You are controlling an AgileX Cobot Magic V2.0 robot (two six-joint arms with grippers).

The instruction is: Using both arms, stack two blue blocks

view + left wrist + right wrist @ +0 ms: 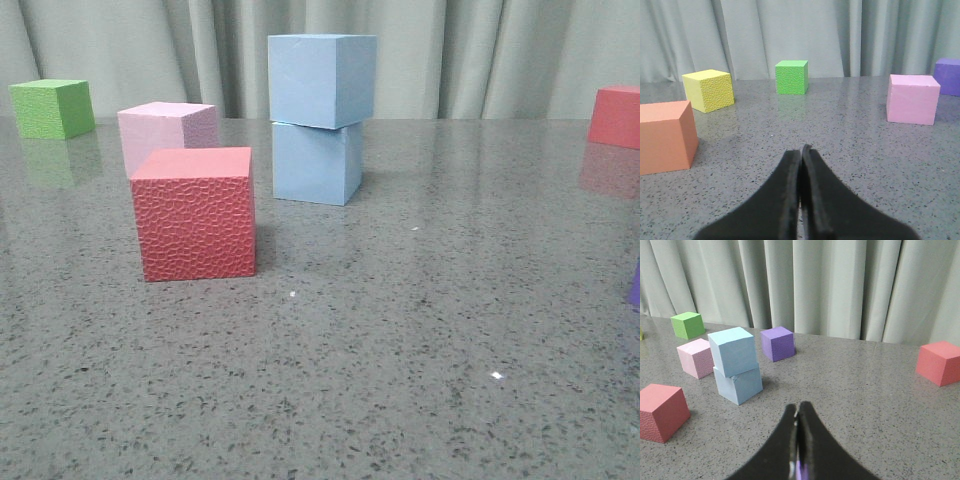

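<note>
Both the left claw (801,150) and the right claw (798,407) are pressed closed on nothing, their bases cut off by the frame edge (neither shows in the front view). Well ahead of the right claw, apart from it, the upper blue block (321,79) sits slightly askew on the lower blue block (316,162). They stand on a speckled grey table (400,330) before pale curtains (470,55), with a red block (194,213) and pink block (166,132) nearby.

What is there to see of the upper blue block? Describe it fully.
The upper blue block is a pale sky-blue cube with smooth matte faces and crisp edges. It sits upright on top of the lower blue block, resting only on that one, turned slightly so its corners overhang a little. The stack stands on the grey speckled table, behind and to the right of the red pebbled cube. No gripper touches it.
</note>
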